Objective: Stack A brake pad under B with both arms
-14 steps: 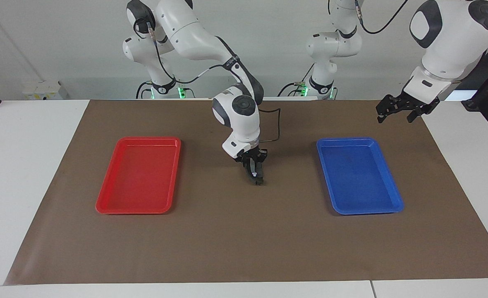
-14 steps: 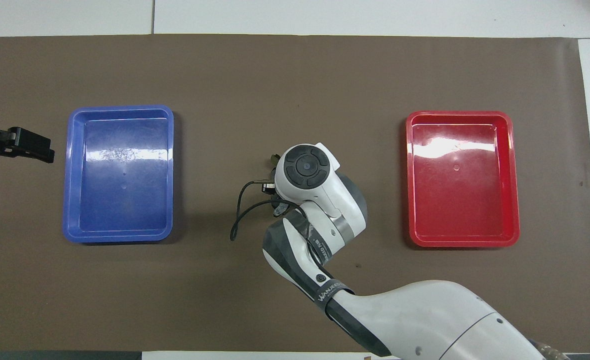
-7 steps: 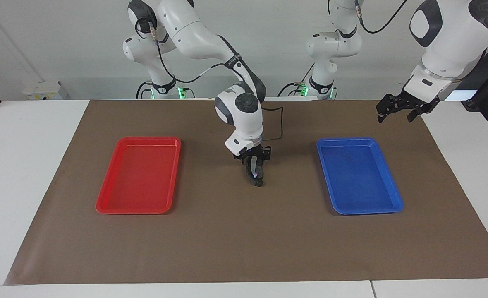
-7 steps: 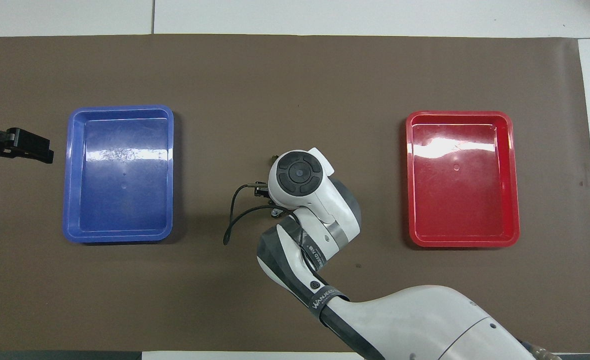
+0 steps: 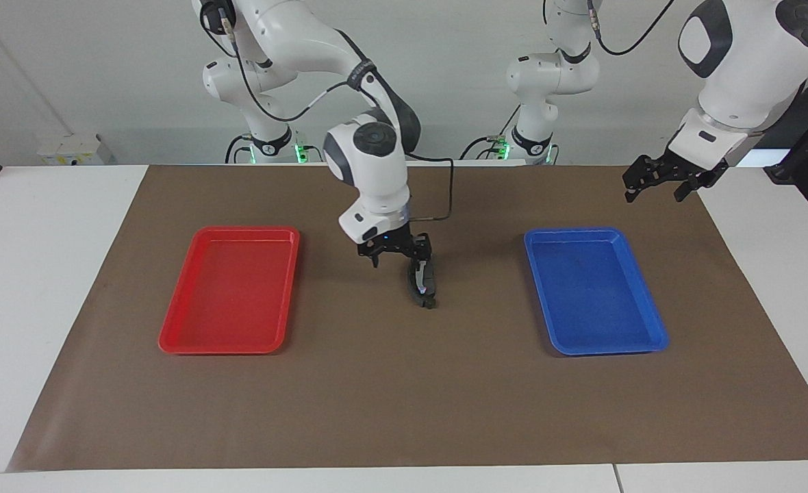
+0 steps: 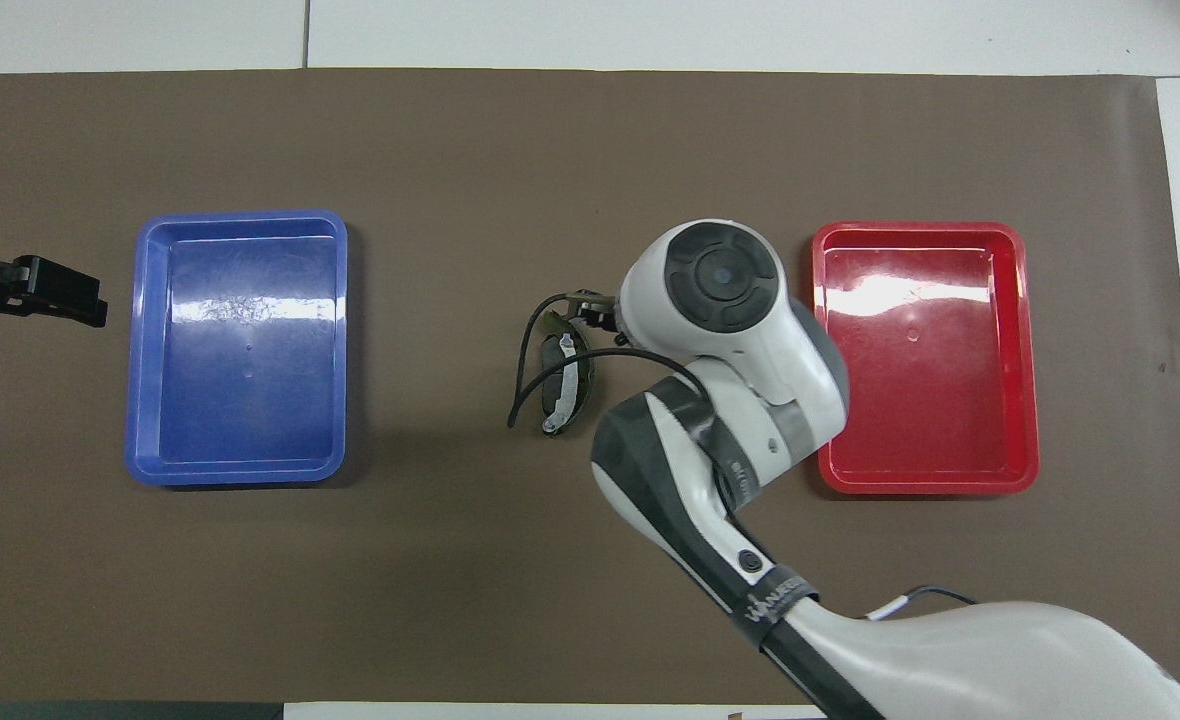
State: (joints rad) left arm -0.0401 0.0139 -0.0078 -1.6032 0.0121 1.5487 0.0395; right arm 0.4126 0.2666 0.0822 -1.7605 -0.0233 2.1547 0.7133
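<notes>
B (image 5: 419, 277), the long black crescent with a silvery tip, lies on the brown mat between the two trays. It also shows in the overhead view, B (image 6: 555, 385). The A brake pad (image 6: 581, 383) lies beneath it, only its grey edge showing. My right gripper (image 5: 399, 252) hangs open and empty just above the stack's end farthest from the robots, a little toward the red tray. From overhead the right wrist hides most of that gripper. My left gripper (image 5: 654, 192) waits open in the air over the mat's edge at the left arm's end, and it shows again as left gripper (image 6: 90, 300).
A red tray (image 5: 171, 335) lies toward the right arm's end and a blue tray (image 5: 650, 329) toward the left arm's end; nothing shows inside either. The brown mat (image 5: 404, 397) covers most of the white table. A black cable loops off the right wrist near the stack.
The right gripper opened and let go of B, leaving it on the pad. It then rose and swung toward the red tray. The left arm has not moved.
</notes>
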